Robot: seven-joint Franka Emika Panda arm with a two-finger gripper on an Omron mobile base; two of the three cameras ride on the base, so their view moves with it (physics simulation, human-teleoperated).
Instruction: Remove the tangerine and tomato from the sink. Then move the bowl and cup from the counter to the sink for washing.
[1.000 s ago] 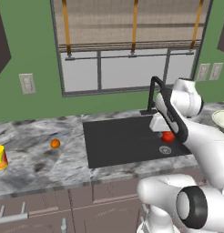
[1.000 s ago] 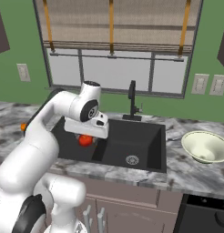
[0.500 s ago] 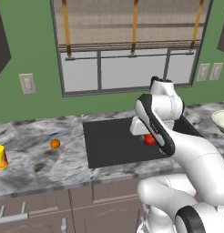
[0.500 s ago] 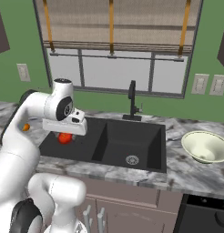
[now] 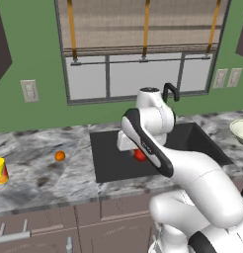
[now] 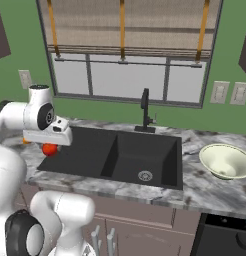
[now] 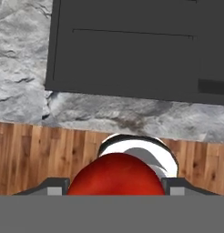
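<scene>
One marbled table (image 5: 39, 183) around the black sink (image 5: 113, 168), with bowl (image 6: 224, 161) at right, yellow cup (image 5: 0, 170) and tangerine (image 5: 60, 156) at left. Pincer (image 5: 139, 153) clamped on the tomato (image 5: 140, 155), apparently above the sink's left rim.

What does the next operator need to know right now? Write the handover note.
Gripper: shut on the tomato, carried above the sink's left end.
Tangerine: already on the counter, left of the sink.
Cup: on the counter, far left.
Bowl: on the counter, right of the sink.
Done: tangerine out, tomato lifted.
Left: set the tomato on the counter, then move bowl and cup into the sink.
</scene>
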